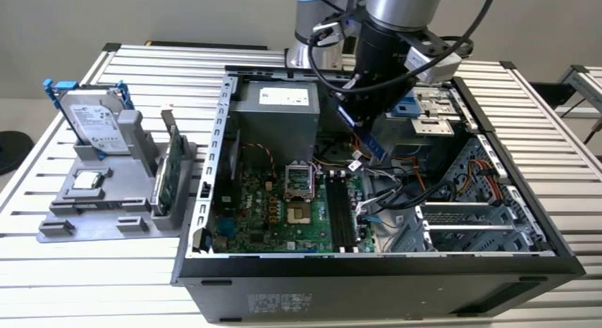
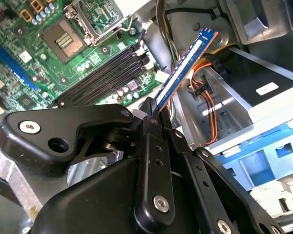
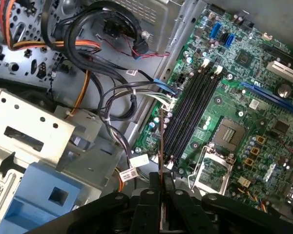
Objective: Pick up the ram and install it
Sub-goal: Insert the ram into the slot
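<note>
Ram (image 2: 183,68) pinched in tool (image 2: 152,111), long axis slanting steeply downward.

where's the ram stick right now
The ram is gripped in the pincer, held in the air inside the open computer case, just to the exterior view's right of the motherboard's black slots.

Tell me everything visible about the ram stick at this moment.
The ram is a long, thin, flat blue board with an orange tint at its far tip. The gripper is shut on it near its middle, and both ends jut out free. It hangs tilted in the air inside the open computer case, over cables beside the motherboard's black slots, not seated. Nothing else appears to touch it.
</note>
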Robot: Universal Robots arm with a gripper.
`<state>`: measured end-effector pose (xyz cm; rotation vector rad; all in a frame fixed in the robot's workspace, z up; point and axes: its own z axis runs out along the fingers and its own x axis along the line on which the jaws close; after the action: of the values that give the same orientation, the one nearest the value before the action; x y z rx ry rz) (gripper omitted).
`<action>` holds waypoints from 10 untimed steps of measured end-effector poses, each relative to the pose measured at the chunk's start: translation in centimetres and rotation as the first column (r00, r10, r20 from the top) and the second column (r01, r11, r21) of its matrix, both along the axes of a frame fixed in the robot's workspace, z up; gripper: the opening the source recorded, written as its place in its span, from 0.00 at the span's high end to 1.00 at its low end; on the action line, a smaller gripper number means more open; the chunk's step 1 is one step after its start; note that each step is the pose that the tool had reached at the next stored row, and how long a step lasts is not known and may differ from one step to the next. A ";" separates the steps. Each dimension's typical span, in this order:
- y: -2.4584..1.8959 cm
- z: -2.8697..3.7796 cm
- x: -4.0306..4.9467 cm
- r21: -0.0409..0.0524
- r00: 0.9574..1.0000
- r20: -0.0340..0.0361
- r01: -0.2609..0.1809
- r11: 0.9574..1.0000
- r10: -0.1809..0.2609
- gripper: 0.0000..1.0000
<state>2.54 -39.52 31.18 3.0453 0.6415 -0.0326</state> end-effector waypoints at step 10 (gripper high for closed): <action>0.00 -0.55 0.00 0.000 0.991 0.000 0.136 0.991 -0.136 1.00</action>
<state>2.54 -39.52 30.63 3.0831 0.4328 -0.0357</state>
